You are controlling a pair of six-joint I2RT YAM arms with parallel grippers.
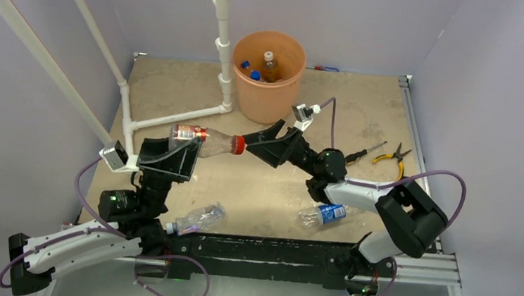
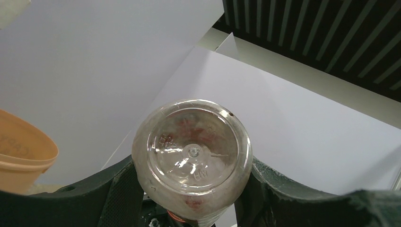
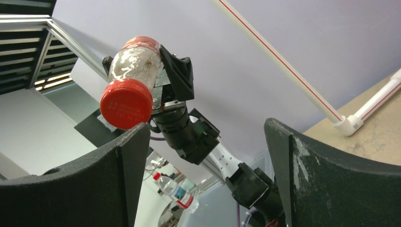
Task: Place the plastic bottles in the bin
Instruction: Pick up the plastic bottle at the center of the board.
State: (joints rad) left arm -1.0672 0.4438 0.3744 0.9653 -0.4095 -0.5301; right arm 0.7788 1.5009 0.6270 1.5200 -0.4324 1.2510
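Right off the tips of the right gripper (image 1: 256,142) hangs the red-capped bottle (image 1: 210,142), held level above the worktop (image 1: 179,85) by the left gripper (image 1: 177,152), which is clamped partway shut round the fat base end. The right one has its jaws spread wide with nothing in them. On its wrist cam the red cap (image 3: 126,103) sits just above one finger (image 3: 108,175), not between the two. So my read is a mid-air handover, not a drop yet. The bin (image 1: 266,95) stands near the right gripper, off to its side and away from the arm bases, with a few bottles (image 1: 269,65) already in it. A clear bottle (image 1: 197,218) and a blue-label bottle (image 1: 323,213) lie on the worktop back by the bases. Next move, I reckon, needs the right gripper to line up on that off-centre cap, slide forward so the neck is properly between the fingers, and close. Only then should the left let go, or it'll just nudge the bottle.
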